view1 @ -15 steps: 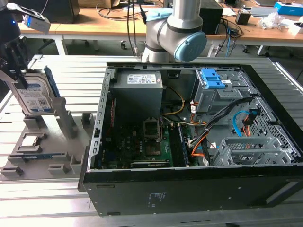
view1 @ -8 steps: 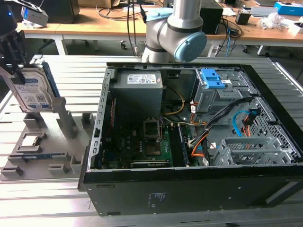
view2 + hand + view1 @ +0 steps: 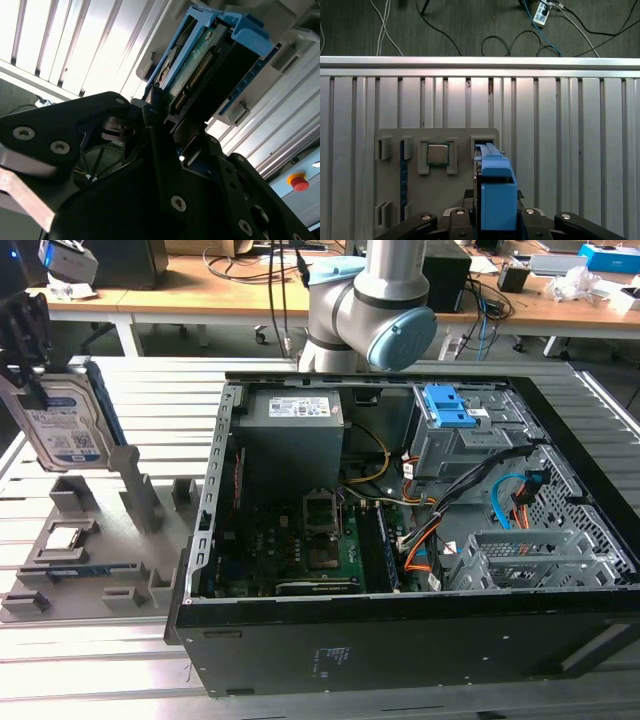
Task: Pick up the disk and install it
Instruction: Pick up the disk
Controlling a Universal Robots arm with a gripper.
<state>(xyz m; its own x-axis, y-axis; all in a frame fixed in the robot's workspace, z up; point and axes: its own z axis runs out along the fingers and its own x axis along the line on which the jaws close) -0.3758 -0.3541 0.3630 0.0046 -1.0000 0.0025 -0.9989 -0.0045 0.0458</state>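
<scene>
The disk is a silver drive with a white-and-blue label and a blue frame. It hangs upright at the exterior view's far left, just above the grey fixture tray. My gripper is shut on its upper part. In the second wrist view the black fingers clamp the disk by its connector end. In the first wrist view the disk's blue frame sticks out from the gripper, over an empty slot in the tray.
An open computer case lies at the exterior view's centre and right, with a blue-latched drive bay, a grey power supply box and cables. A small square chip sits in the tray. The slatted metal table ends at a floor with cables.
</scene>
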